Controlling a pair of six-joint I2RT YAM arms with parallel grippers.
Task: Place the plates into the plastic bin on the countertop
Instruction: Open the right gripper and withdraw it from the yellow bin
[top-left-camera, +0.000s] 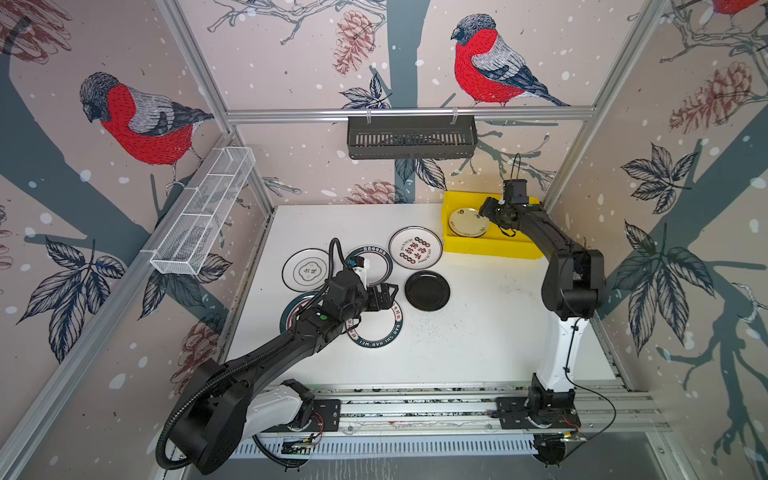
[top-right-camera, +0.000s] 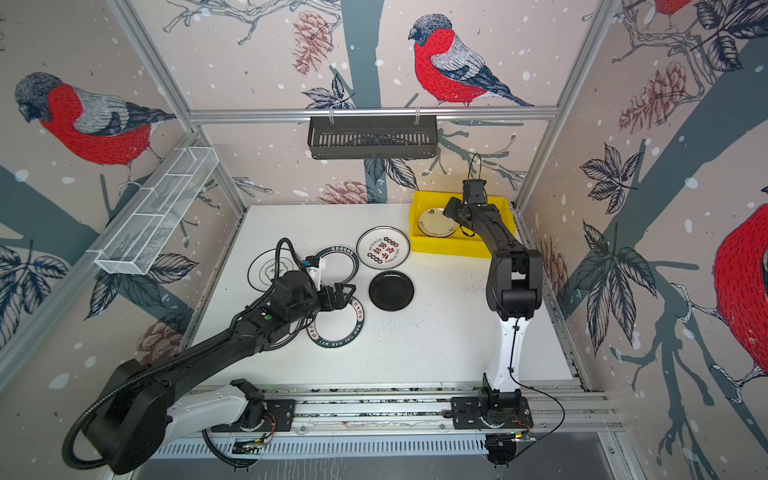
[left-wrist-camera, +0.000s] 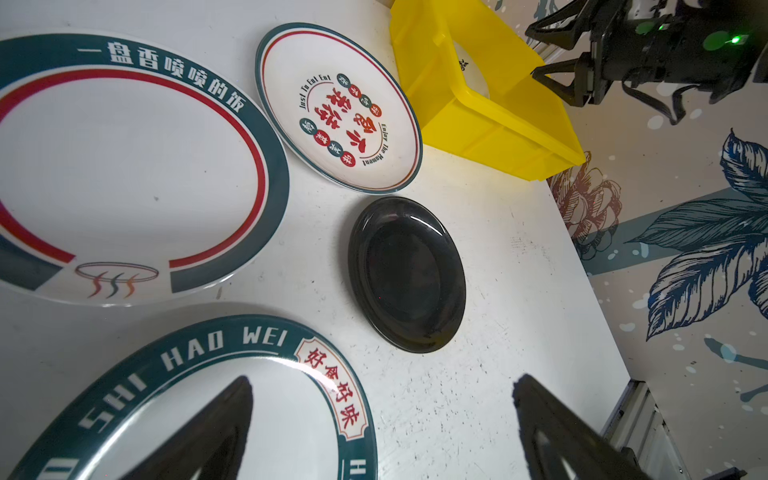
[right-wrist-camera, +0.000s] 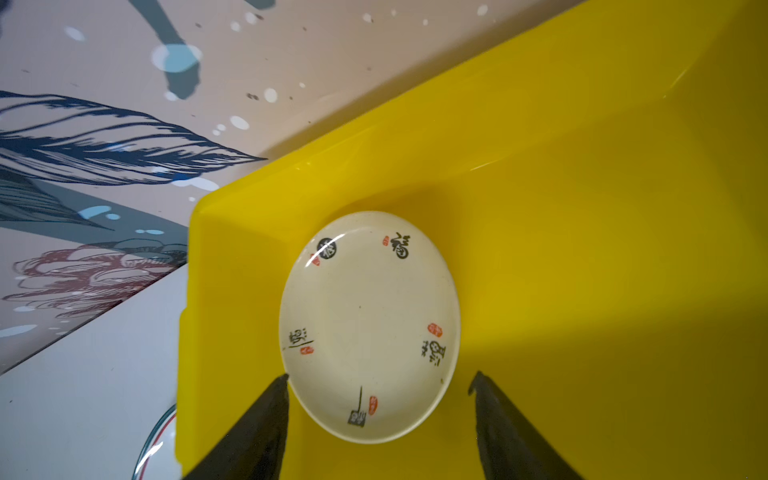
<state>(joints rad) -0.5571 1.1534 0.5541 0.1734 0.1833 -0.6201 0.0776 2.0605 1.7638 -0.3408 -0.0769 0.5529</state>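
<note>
- Where the countertop (top-left-camera: 478, 332) meets the far right corner, the plastic bin (top-left-camera: 490, 249) sits with one cream plate (right-wrist-camera: 370, 328) lying flat and face up on its floor, toward the bin's left end in both top views.
- The right gripper (right-wrist-camera: 380, 376) hangs over that plate with its jaws spread, holding nothing; its arm covers the bin's right half.
- The bin's long axis runs left to right along the back wall, open side up.
- On the countertop to the left of the bin, flat and face up, lie a red-character plate (top-left-camera: 415, 248), just beside the bin, a black plate (top-left-camera: 427, 291), a Chinese-lettered green-rimmed plate (left-wrist-camera: 124, 166), the HAO WEI plate (left-wrist-camera: 249, 415) and a thin-rimmed white plate (top-left-camera: 305, 270).
- The left gripper (left-wrist-camera: 382, 380) hovers over the HAO WEI plate's edge, jaws wide, gripping nothing; its arm hides most of another green-rimmed plate (top-left-camera: 291, 311).
- A black slotted basket (top-left-camera: 411, 137) hangs on the back rail and a white wire tray (top-left-camera: 203, 212) on the left rail.
</note>
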